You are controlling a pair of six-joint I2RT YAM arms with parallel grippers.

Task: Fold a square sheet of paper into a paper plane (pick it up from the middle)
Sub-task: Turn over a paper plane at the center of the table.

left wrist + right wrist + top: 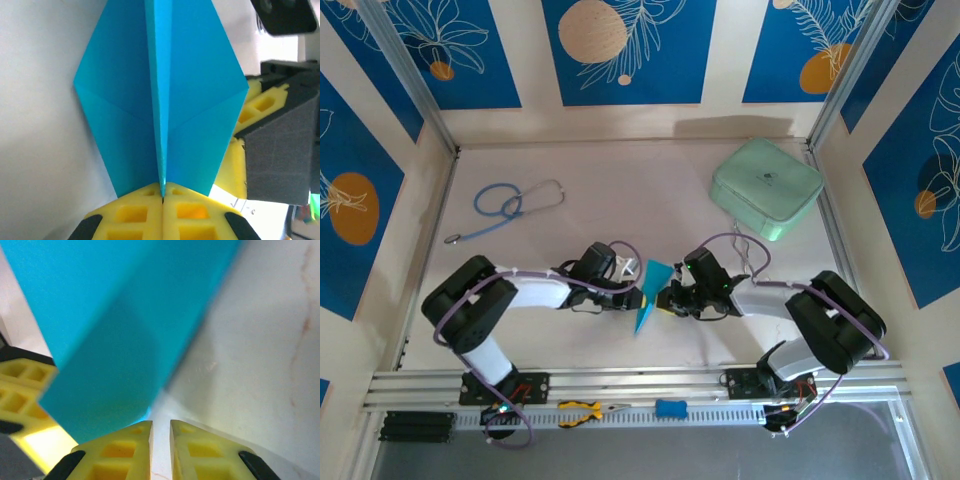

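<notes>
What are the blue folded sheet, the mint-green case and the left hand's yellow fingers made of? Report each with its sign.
Folded sheet: thin matte paper, judging by its sharp creases. Mint-green case: probably a moulded semi-rigid shell, smooth, with rounded edges. Left hand fingers: likely hard plastic, matte yellow, gridded with hollow cells.

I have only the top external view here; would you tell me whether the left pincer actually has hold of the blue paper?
Observer: Yes. In the left wrist view, the left pincer is shut on the centre crease of the folded blue paper.
Operator: Thank you. Is the right pincer gripping it as well?
Observer: It seems not. In the right wrist view, the right pincer has a narrow gap between its jaws with the pale table showing through, and the paper lies just beside one jaw tip.
</notes>
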